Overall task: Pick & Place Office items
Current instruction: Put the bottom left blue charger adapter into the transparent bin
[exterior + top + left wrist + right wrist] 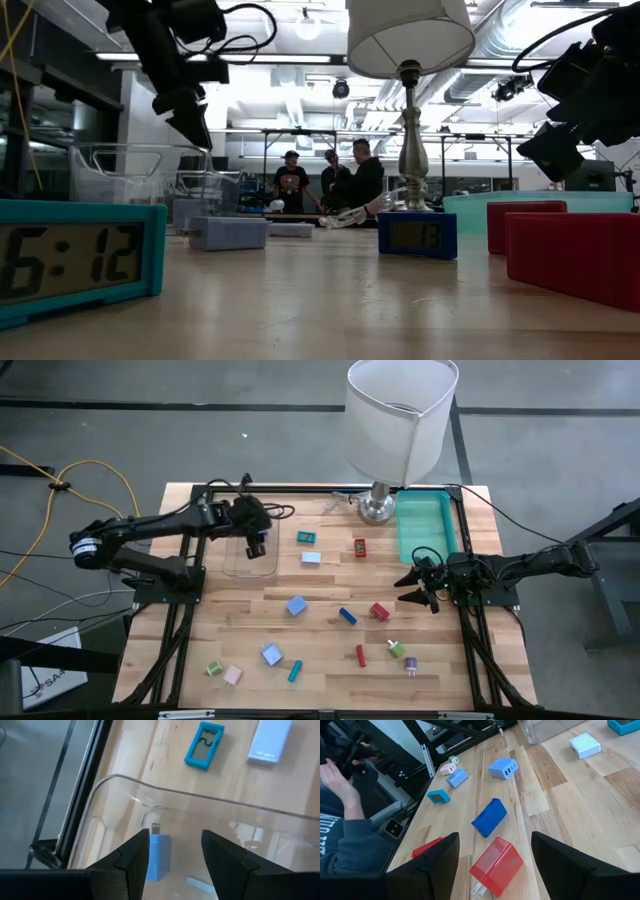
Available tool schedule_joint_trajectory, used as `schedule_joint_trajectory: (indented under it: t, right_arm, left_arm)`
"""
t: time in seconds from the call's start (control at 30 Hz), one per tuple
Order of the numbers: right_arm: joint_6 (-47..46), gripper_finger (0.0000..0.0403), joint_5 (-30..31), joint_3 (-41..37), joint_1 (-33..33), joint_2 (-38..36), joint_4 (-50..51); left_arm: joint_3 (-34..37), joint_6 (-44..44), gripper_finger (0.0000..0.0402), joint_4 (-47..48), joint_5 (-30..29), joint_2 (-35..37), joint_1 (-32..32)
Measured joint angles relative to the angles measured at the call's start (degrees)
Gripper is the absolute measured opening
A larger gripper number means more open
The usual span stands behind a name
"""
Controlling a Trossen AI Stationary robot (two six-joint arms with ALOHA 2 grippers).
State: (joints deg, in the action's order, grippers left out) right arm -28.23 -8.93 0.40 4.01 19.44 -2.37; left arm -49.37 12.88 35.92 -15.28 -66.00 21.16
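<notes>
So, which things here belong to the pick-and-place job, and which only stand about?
Job:
- teal clock
- white block
- red charger
- dark blue piece
- clear bin
- left tool above bin

Standing about:
- lamp
- teal tray
- people behind

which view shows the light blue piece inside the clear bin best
The left wrist view: the light blue piece lies in the clear bin, right between the left tool's fingers. The high view has the left tool over the bin, hiding it. The low view shows only the bin's wall. The right wrist view shows just a bin corner.
</notes>
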Motion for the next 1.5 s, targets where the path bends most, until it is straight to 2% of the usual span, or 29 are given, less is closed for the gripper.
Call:
schedule_joint_trajectory:
  t: [0.3,0.5,0.73,0.87,1.1,1.3,1.5]
  right_arm:
    - [0.0,0.0235,0.0,0.0,0.0,0.0,0.0]
    - [0.0,0.0235,0.0,0.0,0.0,0.0,0.0]
    - [0.0,0.0235,0.0,0.0,0.0,0.0,0.0]
    - [0.0,0.0235,0.0,0.0,0.0,0.0,0.0]
    - [0.0,0.0235,0.0,0.0,0.0,0.0,0.0]
    - [0.0,0.0235,0.0,0.0,0.0,0.0,0.0]
    - [0.0,0.0235,0.0,0.0,0.0,0.0,-0.2]
  left_arm:
    - [-2.4,-11.2,0.0172,0.2,0.2,0.0,-5.6]
    - [-5.8,-20.0,0.0172,5.8,0.2,0.0,-10.8]
    - [-8.6,-23.8,0.0172,9.6,0.4,0.0,-19.3]
    - [-8.6,-26.6,0.0172,10.4,2.8,-0.1,-23.9]
    - [-8.6,-23.2,0.0172,12.2,9.3,-0.9,-31.3]
    - [-8.6,-17.3,0.0172,11.5,12.0,-2.7,-36.8]
    - [-8.6,-12.9,0.0172,7.9,14.4,-7.4,-41.7]
